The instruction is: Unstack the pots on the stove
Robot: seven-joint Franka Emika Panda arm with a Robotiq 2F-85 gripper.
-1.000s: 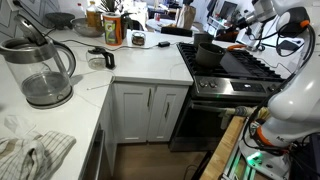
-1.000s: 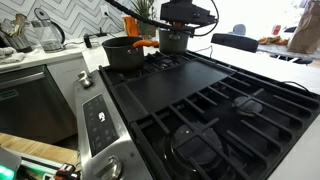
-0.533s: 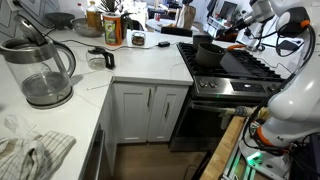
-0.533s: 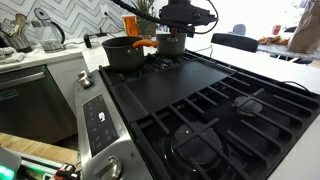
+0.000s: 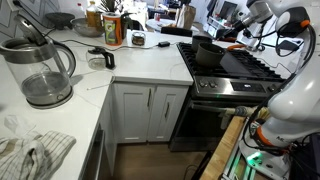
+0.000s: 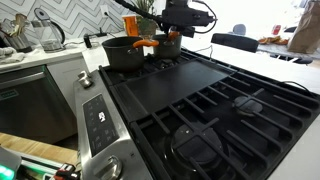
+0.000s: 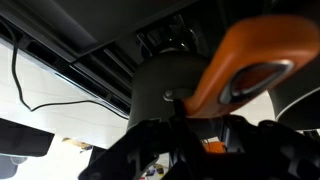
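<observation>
Pots stand at upper left of frame on the stove. The smaller pot sits straight below my gripper, its orange handle up at the jaws. Jaws are about a third open.

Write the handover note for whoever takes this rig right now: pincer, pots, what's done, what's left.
Pincer: seems shut on the orange handle of the smaller pot, at the back of the stove.
Larger pot: on the back grate, beside the smaller one, with an orange handle between them.
Done: the pots are side by side, not stacked.
Left: I cannot tell whether the smaller pot rests on the grate. Set it down if needed, then release and withdraw.
</observation>
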